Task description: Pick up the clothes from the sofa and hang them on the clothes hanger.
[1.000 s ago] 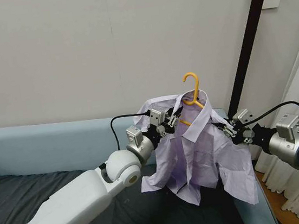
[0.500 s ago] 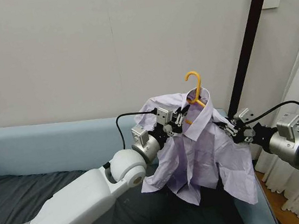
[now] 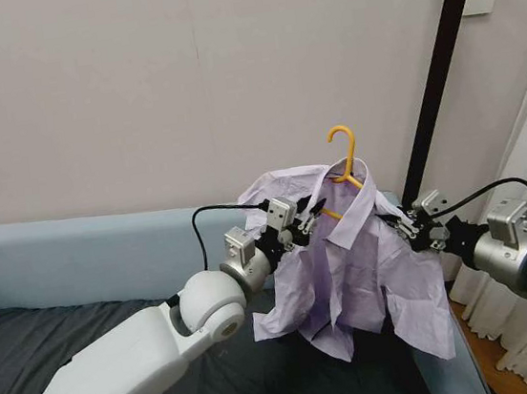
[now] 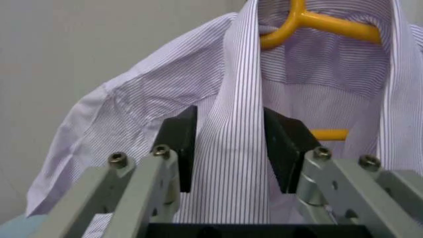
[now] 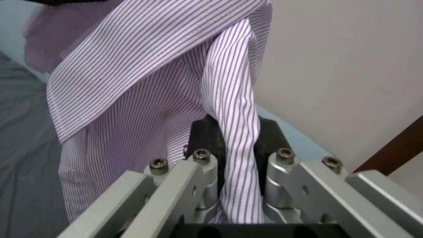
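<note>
My left gripper (image 3: 302, 219) sat at the collar with its jaws spread, the front band of the lilac striped cotton shirt (image 3: 359, 272) running between the black pads (image 4: 184, 144) without being squeezed. My right gripper (image 3: 405, 230) was clenched on a fold at the shirt's right shoulder, the fabric pinched between its fingers (image 5: 201, 144). The shirt hung draped over a yellow plastic hanger (image 3: 340, 154), held up in the air above the right end of the pale blue sofa (image 3: 78, 253). A black slanting post (image 3: 437, 80) rose just to the right, against the white wall (image 3: 135, 88).
</note>
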### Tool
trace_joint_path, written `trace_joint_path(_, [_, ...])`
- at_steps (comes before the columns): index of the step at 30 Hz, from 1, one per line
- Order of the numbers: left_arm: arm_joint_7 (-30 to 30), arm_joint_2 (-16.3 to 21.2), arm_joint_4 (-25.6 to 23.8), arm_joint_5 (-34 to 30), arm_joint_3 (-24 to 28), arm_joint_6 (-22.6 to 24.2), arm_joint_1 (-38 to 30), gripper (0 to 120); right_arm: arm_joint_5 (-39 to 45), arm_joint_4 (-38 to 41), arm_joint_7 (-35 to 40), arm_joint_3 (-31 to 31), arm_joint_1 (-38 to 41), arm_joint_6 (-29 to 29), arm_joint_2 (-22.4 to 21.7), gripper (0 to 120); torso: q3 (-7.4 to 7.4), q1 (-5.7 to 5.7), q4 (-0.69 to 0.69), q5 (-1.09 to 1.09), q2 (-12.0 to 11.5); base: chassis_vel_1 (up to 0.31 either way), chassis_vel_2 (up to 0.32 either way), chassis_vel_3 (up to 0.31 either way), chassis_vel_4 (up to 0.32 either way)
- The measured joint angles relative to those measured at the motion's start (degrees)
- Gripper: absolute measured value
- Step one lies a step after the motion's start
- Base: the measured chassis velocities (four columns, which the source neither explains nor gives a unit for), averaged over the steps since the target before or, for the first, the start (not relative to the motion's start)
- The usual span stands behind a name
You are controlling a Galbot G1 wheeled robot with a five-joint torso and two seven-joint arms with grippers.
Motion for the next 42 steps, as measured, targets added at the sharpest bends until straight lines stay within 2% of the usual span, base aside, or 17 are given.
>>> trace_joint_path(1, [-0.5, 0.3, -0.6, -0.1, -0.5, 1.0, 0.2, 48, 0.0, 0.0, 0.1, 0.0, 0.0, 0.0, 0.0, 7, 0.0, 0.0, -0.01, 0.0, 0.0, 0.0, 0.0, 0.0, 0.0])
trace_joint_path(11, [-0.7, 5.7, -5.6, 0.8, -6.7, -2.7, 7.8, 77, 4.4, 2.2, 4.9, 1.1, 0.1, -2.4, 0.1, 7, 0.0, 0.0, 0.01, -0.01, 0.0, 0.0, 0.0, 0.0, 0.0])
trace_joint_path(14, [-0.5, 7.6, -8.1, 1.3, -12.0, -3.9, 13.1, 91, 7.8, 3.8, 8.0, 2.0, 0.6, -4.4, 0.2, 7, -0.01, 0.0, -0.01, 0.0, 0.0, 0.0, 0.0, 0.0, 0.0])
trace_joint_path(15, [-0.7, 8.4, -9.7, 2.0, -16.9, -4.6, 18.0, 98, 8.9, 4.7, 9.7, 2.4, 0.7, -5.3, 0.2, 7, 0.0, 0.0, 0.0, -0.01, 0.0, 0.0, 0.0, 0.0, 0.0])
trace_joint_path(16, [-0.7, 8.4, -9.7, 2.0, -16.9, -4.6, 18.0, 98, 8.9, 4.7, 9.7, 2.4, 0.7, -5.3, 0.2, 7, 0.0, 0.0, 0.0, -0.01, 0.0, 0.0, 0.0, 0.0, 0.0])
trace_joint_path(18, [-0.8, 8.8, -10.9, 4.3, -23.6, -6.1, 26.3, 100, 10.4, 5.6, 12.4, 3.0, 0.8, -6.9, 0.5, 7, -0.01, 0.0, -0.01, -0.01, 0.0, 0.0, 0.0, 0.0, 0.0])
trace_joint_path(20, [-0.7, 8.8, -11.0, 5.0, -25.1, -6.6, 28.3, 100, 10.5, 5.7, 12.9, 3.1, 0.8, -7.1, 0.6, 7, -0.01, 0.0, 0.0, -0.02, 0.0, 0.0, 0.0, 0.0, 0.0])
trace_joint_path(22, [-0.9, 8.3, -10.8, 7.2, -31.8, -10.5, 37.5, 100, 10.5, 5.6, 13.9, 4.2, 0.1, -7.2, 1.9, 7, -0.01, 0.0, 0.02, -0.02, 0.0, 0.0, 0.0, 0.0, 0.0])
trace_joint_path(26, [-0.9, 7.8, -10.8, 9.2, -34.3, -13.6, 43.1, 100, 10.2, 5.4, 14.2, 4.9, -0.8, -7.2, 2.9, 7, -0.01, 0.0, 0.01, -0.01, 0.0, 0.0, 0.0, 0.0, 0.0])
trace_joint_path(28, [-0.2, 5.5, -10.7, 13.2, -37.5, -16.7, 51.3, 100, 9.2, 5.4, 14.4, 5.7, -1.5, -7.2, 4.3, 7, -0.01, 0.0, -0.03, 0.0, 0.0, 0.0, 0.0, 0.0, 0.0])
trace_joint_path(29, [-0.2, 5.5, -10.7, 13.2, -37.5, -16.7, 51.3, 100, 9.2, 5.4, 14.4, 5.7, -1.5, -7.2, 4.3, 7, -0.01, 0.0, -0.03, 0.0, 0.0, 0.0, 0.0, 0.0, 0.0])
trace_joint_path(31, [0.9, 0.9, -10.6, 17.2, -41.3, -20.3, 60.1, 100, 6.7, 5.3, 13.9, 6.1, -1.8, -7.1, 6.7, 7, -0.01, -0.01, 0.0, 0.0, 0.0, 0.0, 0.0, 0.0, 0.0])
trace_joint_path(33, [2.4, -9.1, -8.1, 26.3, -47.2, -28.5, 72.9, 100, 3.0, 4.3, 13.2, 7.5, -3.3, -7.8, 11.6, 7, -0.01, 0.0, 0.0, -0.01, 0.0, 0.0, 0.0, 0.0, 0.0])
trace_joint_path(35, [2.8, -10.9, -7.6, 27.8, -48.1, -30.3, 75.3, 100, 2.6, 4.3, 13.2, 8.7, -4.3, -8.2, 12.8, 7, 0.0, 0.0, 0.03, 0.02, 0.0, 0.0, 0.0, 0.0, 0.0])
trace_joint_path(36, [3.3, -13.4, -6.9, 29.8, -49.2, -32.8, 78.4, 100, 1.8, 4.7, 13.2, 10.9, -6.4, -8.4, 14.4, 7, 0.0, -0.01, 0.04, 0.02, 0.0, 0.0, 0.0, 0.0, 0.0])
trace_joint_path(39, [4.1, -18.0, -5.7, 33.0, -50.8, -37.4, 84.1, 100, -0.8, 6.4, 12.5, 16.5, -12.4, -8.5, 17.1, 7, -0.01, -0.01, -0.02, 0.02, 0.0, 0.0, 0.0, 0.0, 0.0])
trace_joint_path(42, [4.5, -20.4, -5.4, 34.4, -51.6, -39.6, 86.3, 100, -2.9, 7.1, 12.2, 19.3, -15.9, -8.5, 18.6, 7, -0.01, -0.01, -0.02, 0.01, 0.0, 0.0, 0.0, 0.0, 0.0])
